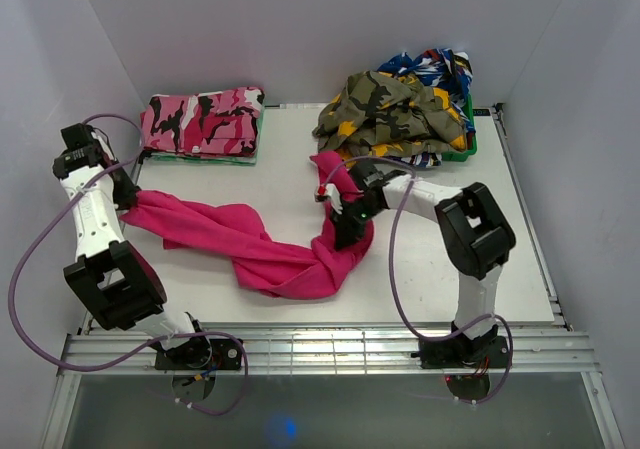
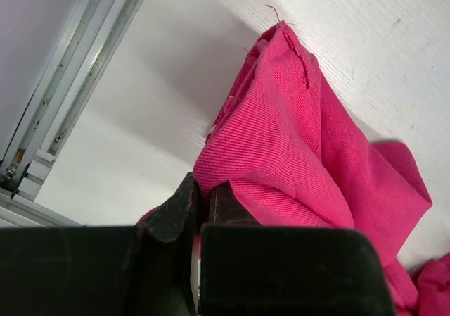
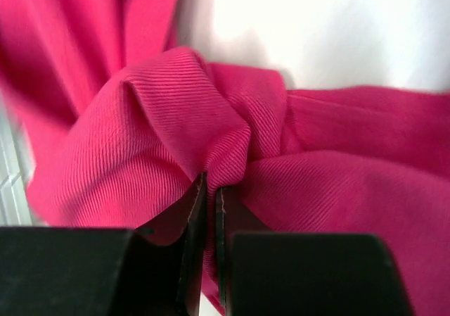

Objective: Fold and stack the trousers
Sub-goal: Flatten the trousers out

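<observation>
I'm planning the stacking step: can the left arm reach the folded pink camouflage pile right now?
Probably yes: the folded pink-black-white camouflage pile sits just beyond the left arm, nothing between them, though its jaws are shut on the plain magenta fabric trousers.

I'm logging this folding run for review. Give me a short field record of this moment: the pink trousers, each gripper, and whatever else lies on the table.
trousers: magenta trousers, unfolded and twisted, sprawled on the table
left gripper: left gripper shut on a trouser edge, far left
right gripper: right gripper shut on a bunched fold, mid-table
back left: folded pink camouflage pair
back right: green bin heaped with the olive-yellow camouflage garment
progress: not yet folded
</observation>
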{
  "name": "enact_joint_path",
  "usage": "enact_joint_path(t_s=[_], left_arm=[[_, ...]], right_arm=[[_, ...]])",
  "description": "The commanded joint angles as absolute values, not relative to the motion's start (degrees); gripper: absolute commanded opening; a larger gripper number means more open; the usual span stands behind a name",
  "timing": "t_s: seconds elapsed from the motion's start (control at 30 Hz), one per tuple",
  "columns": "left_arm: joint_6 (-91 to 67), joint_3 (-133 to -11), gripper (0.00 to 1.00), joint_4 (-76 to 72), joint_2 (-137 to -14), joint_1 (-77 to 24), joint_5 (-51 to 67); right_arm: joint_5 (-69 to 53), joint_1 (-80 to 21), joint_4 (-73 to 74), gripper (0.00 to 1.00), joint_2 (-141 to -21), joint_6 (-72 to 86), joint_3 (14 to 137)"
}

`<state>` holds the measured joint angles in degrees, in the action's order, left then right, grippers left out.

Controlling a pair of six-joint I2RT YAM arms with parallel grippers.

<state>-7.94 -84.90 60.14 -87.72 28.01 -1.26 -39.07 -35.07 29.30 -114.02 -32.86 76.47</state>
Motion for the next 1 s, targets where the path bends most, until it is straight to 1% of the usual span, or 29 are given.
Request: enact_joint_path(t_s=[0.0, 0.1, 0.2, 0.33, 0.43, 0.53, 0.6, 0.63, 0.67, 0.73, 0.77, 0.8, 0.87, 0.9, 0.97], left_arm=[[-7.47, -85.78, 0.0, 56.17, -86.84, 28.83, -2.02], [-7.29, -84.03, 0.0, 54.94, -87.1, 28.83, -1.15], [-7.56, -83.15, 0.0, 54.49, -88.5, 28.83, -0.09], [-6.68, -83.67, 0.0, 55.46, -90.26, 28.83, 6.14], [-5.28, -83.85, 0.0, 55.81, -88.43, 28.83, 3.97], [-2.74, -82.09, 0.0, 56.07, -84.66, 28.92, 0.97], [-2.2, -81.04, 0.0, 56.16, -82.71, 29.0, 0.88], [-2.11, -81.04, 0.0, 56.16, -81.92, 29.09, 0.79], [-2.11, -81.38, 0.0, 56.08, -80.87, 29.09, 0.88], [-2.89, -83.74, 0.0, 55.99, -80.68, 29.09, -0.79], [-3.07, -84.98, 0.0, 56.16, -81.64, 29.09, -0.18], [-3.42, -86.38, 0.0, 56.95, -82.52, 29.09, 2.52], [-5.09, -91.21, 0.0, 57.48, -85.06, 29.09, 3.42], [-5.62, -92.88, 0.0, 57.83, -88.38, 29.09, 4.04], [-7.81, -98.07, 0.0, 58.18, -92.18, 29.09, 5.09]], right_arm=[[-36.73, -30.68, 48.51, 0.08, -108.48, -37.96, 62.34], [-36.66, -28.39, 51.57, 0.08, -101.28, -40.42, 54.08], [-36.13, -26.11, 53.7, 0.08, -95.74, -41.05, 53.43], [-39.28, -22.25, 60.89, 0.08, -92.82, -42.19, 60.7], [-37.71, -16.98, 61.52, 0.08, -86.15, -41.14, 65.11], [-35.25, -5.23, 61.52, 0.08, -78.85, -42.09, 71.18], [-34.72, -0.72, 61.17, 0.08, -74.04, -43.32, 74.17], [-34.11, 4.43, 60.65, 0.08, -72.44, -44.2, 74.53], [-33.49, 6.57, 57.95, 0.08, -69.55, -44.9, 74.1], [-31.92, 11.92, 54.94, 0.08, -67.42, -46.31, 73.22], [-31.12, 13.43, 53.02, 0.08, -66.37, -47.36, 72.6], [-28.68, 14.49, 47.86, 0.08, -66.36, -47.37, 70.77], [-26.29, 16.43, 43.26, 0.08, -67.4, -47.9, 69.7], [-24.63, 16.96, 37.24, 0.08, -69.33, -47.73, 68.57], [-23.65, 17.4, 33.42, 0.08, -74.06, -47.64, 68.82]])
